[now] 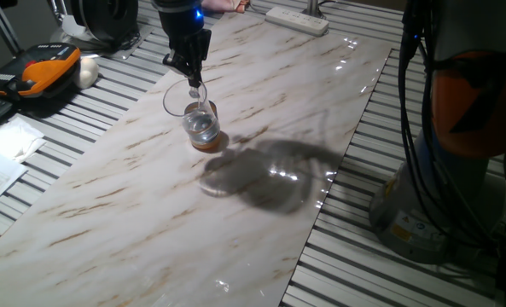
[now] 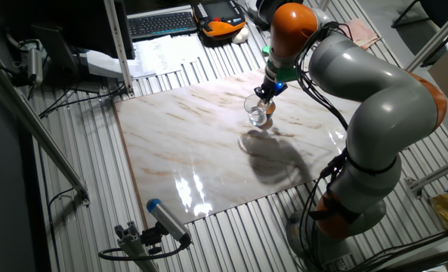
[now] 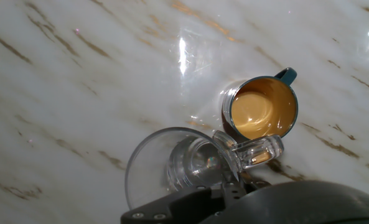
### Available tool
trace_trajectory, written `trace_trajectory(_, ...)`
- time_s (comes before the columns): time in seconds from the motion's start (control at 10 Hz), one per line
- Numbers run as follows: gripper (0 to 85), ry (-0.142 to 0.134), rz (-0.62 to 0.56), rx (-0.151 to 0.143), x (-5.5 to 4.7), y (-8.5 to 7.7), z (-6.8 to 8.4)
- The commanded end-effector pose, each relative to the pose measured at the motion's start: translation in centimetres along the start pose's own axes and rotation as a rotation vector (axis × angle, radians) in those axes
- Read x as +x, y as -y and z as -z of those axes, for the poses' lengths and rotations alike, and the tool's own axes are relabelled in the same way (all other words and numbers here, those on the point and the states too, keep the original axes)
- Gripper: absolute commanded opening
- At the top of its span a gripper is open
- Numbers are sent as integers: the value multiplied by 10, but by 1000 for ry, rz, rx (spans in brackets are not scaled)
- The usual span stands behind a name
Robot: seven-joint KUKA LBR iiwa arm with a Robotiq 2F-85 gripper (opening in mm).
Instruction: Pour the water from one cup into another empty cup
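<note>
In one fixed view the gripper [image 1: 194, 83] hangs from the dark arm over a glossy marble-patterned surface [image 1: 133, 213] veined in tan. Its fingers pinch the small side handle of the clear glass cup [image 1: 200, 122], which is held off the surface and tilted. The glass is transparent and thick-based, and a little water [image 1: 204, 130] glints inside it. Just behind and below it shows an orange-tan sliver of the blue-grey cup [image 1: 208, 142], mostly hidden by the glass. A white power strip [image 1: 297, 20] lies at the far edge, and an orange and black handheld device [image 1: 39, 72] sits on the ribbed metal table to the left.

In the other fixed view the grey and orange arm [image 2: 375, 98] bends over the surface [image 2: 171, 151], the gripper [image 2: 266, 92] holding the glass cup [image 2: 257, 112] at its handle — the opaque cup shows orange-tan just behind the glass, partly hidden by it. A keyboard [image 2: 162, 23] lies beyond the slab.

In the hand view the glass cup [image 3: 178, 165] is seen from above, round rim and thick base, its handle [image 3: 256, 149] clamped by the fingers, which are closed on it though their tips are hidden. The short cylindrical cup [image 3: 262, 109] stands upright on the surface [image 3: 78, 74] just beside the glass — orange-tan inside, blue-grey outside, with a small dark teal handle.
</note>
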State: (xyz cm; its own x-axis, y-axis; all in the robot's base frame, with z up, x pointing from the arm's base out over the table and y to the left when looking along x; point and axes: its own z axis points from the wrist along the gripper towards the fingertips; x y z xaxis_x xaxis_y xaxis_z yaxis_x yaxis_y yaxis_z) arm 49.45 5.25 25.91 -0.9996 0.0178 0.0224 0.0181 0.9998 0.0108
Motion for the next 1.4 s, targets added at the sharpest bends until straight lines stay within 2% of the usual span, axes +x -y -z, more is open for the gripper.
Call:
trace_trajectory(0.0,0,1,0,0,0,0,0)
trace_trajectory(0.5,0,1,0,2,0,0,0)
trace_trajectory(0.6,0,0,-5,23,0,0,0)
trace_trajectory(0.7,0,-1,-9,24,0,0,0)
trace_trajectory(0.8,0,-3,-25,10,0,0,0)
trace_trajectory(0.9,0,-3,-48,11,0,0,0)
trace_trajectory(1.0,0,0,-77,0,0,0,0)
trace_trajectory(1.1,0,4,-104,-24,0,0,0)
trace_trajectory(1.3,0,5,-147,-28,0,0,0)
